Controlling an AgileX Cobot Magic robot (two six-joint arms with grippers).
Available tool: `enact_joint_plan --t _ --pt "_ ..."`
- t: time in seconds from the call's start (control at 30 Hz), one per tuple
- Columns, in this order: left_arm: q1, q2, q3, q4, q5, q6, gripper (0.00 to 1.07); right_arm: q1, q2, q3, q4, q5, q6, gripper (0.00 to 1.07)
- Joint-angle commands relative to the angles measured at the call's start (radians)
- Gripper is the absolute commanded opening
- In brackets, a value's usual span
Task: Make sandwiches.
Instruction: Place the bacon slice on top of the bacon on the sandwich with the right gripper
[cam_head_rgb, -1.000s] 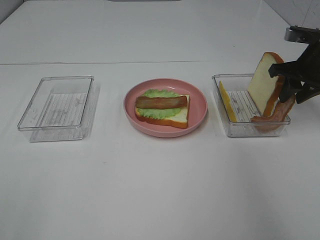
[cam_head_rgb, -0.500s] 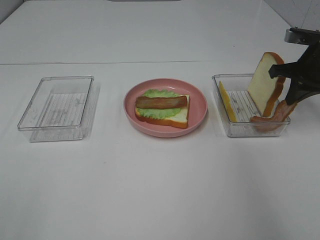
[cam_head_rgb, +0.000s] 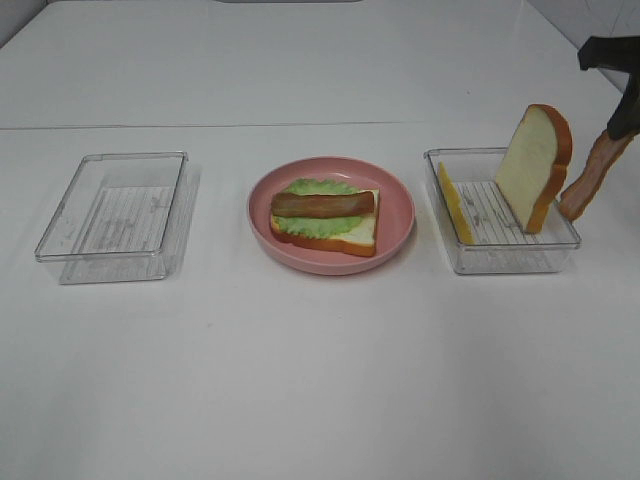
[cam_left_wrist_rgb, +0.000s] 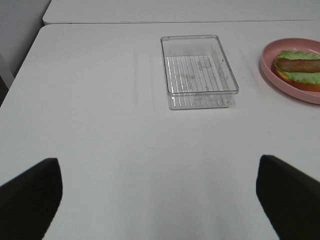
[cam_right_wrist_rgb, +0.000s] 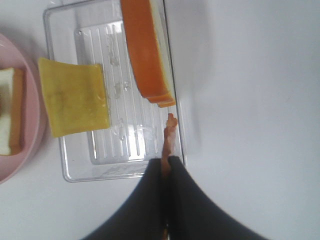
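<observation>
**Figure.** Sandwich assembly with the 2nd bacon strip lifted. Clock directions are read in the high view, with the pink plate (cam_head_rgb: 398, 205) at the dial's centre and 12 o'clock pointing away from the camera.

**Near:** the left gripper (cam_left_wrist_rgb: 159, 200) shows only in its own wrist view. Its jaws are spread wide and hold nothing above the white table (cam_head_rgb: 320, 380).

**Middle row:**
- At 9 o'clock is a clear tray (cam_head_rgb: 110, 265) with nothing in it.
- At centre is the part-built sandwich (cam_head_rgb: 330, 222): 1 bread slice (cam_head_rgb: 362, 236) under lettuce (cam_head_rgb: 312, 225) and 1 laid bacon strip (cam_head_rgb: 322, 204).
- At 3 o'clock is the supply tray (cam_head_rgb: 500, 258). The cheese square (cam_head_rgb: 455, 205) leans on its 9 o'clock wall, and the 2nd bread slice (cam_head_rgb: 535, 165) stands nearly upright.

**Farthest:** the right gripper (cam_head_rgb: 622, 128) is raised beyond that tray's 3 o'clock rim. It is pinched fully closed on the upper end of the held bacon strip (cam_head_rgb: 592, 180). The strip dangles slantwise in the air, just beside the upright slice.

**Risks (judged):** the pinch takes only 1 end, so a brisk carry toward 9 o'clock may set the strip swinging. The free end could clip the upright slice and topple it, or the strip could slip out short of the plate. If released askew, it may slide off the lettuce.
</observation>
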Motion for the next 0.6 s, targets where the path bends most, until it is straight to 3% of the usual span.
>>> enact_joint_plan --t 0.03,0.33,0.43,0.6 --pt "-0.005 -0.02 0.006 -0.001 0.0 -0.005 0.98 0.0 -0.058 -0.005 0.022 0.021 0.007 0.0" --pt "-0.005 -0.02 0.006 -0.001 0.0 -0.005 0.98 0.019 -0.18 -0.015 0.205 0.024 -0.059 0.0" --pt "-0.005 -0.02 0.006 -0.001 0.0 -0.005 0.98 0.071 -0.175 -0.046 0.239 0.019 -0.077 0.0" --pt "-0.005 -0.02 0.006 -0.001 0.0 -0.005 0.98 0.234 -0.124 -0.106 0.271 -0.027 -0.077 0.0"
